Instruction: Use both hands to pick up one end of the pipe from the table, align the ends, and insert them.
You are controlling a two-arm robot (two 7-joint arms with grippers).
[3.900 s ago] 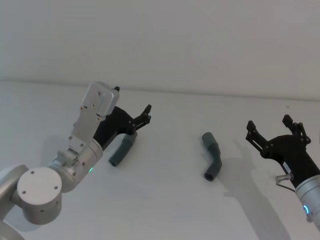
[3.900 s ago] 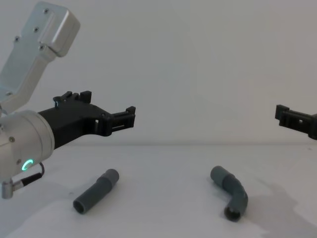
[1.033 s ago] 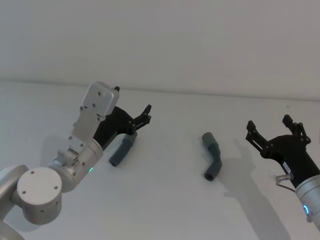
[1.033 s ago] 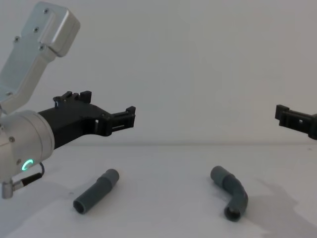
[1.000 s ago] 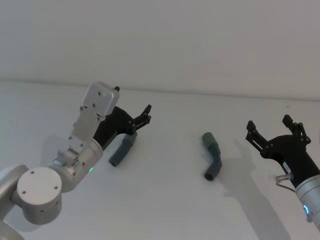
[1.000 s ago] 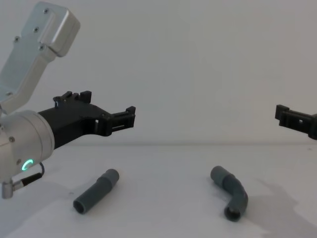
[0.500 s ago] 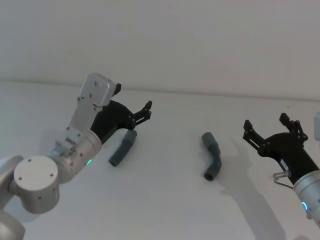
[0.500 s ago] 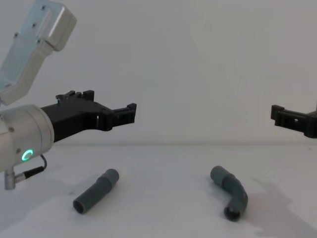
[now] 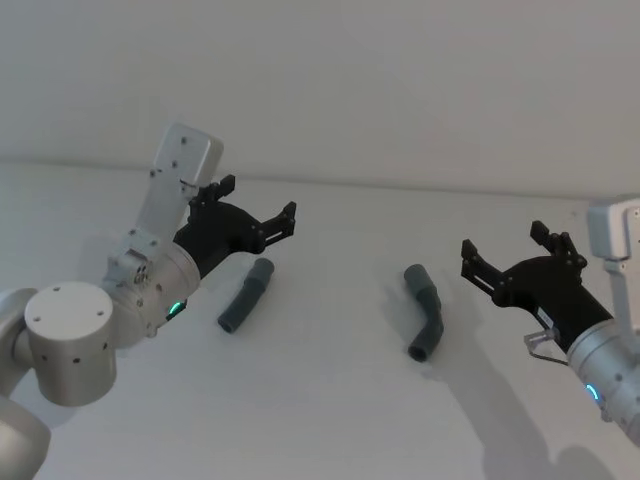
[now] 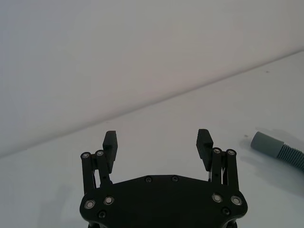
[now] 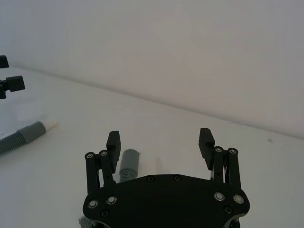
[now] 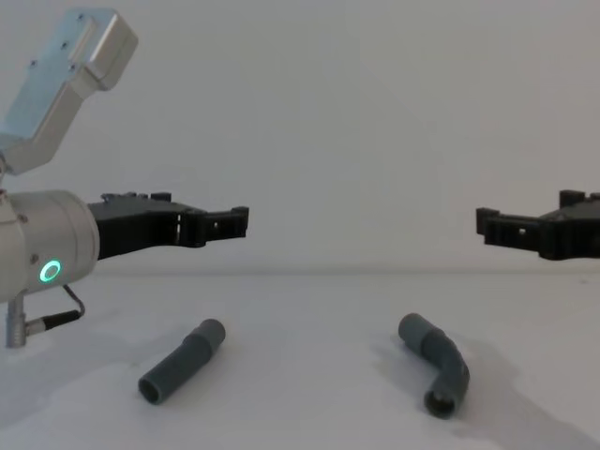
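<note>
Head view: looks down on the white table (image 9: 330, 400), both hose pieces flat on it and well apart.
left gripper (image 9: 256, 200): hangs in the air above and just behind the straight piece, touching nothing; fingers spread wide, released, empty.
right gripper (image 9: 503, 242): hovers to the right of the curved piece, clear of it; fingers likewise parted, nothing held.
straight piece (image 9: 246, 296): lies slanted on the table's left part, under the left gripper.
curved piece (image 9: 426, 312): lies right of centre, between the two grippers, one dark mouth turned toward the robot.
chest view: puts the left gripper (image 12: 230, 221) and right gripper (image 12: 487, 223) at about one height, well above the table, tips pointing inward; straight piece (image 12: 183, 361) and curved piece (image 12: 436, 361) on the surface below.
left wrist view: frames the spread fingers (image 10: 110, 142) over bare table.
right wrist view: catches the curved piece's round mouth (image 11: 129, 160) just past the gripper body, near one finger, and farther off the straight piece's whitish tip (image 11: 50, 125).
</note>
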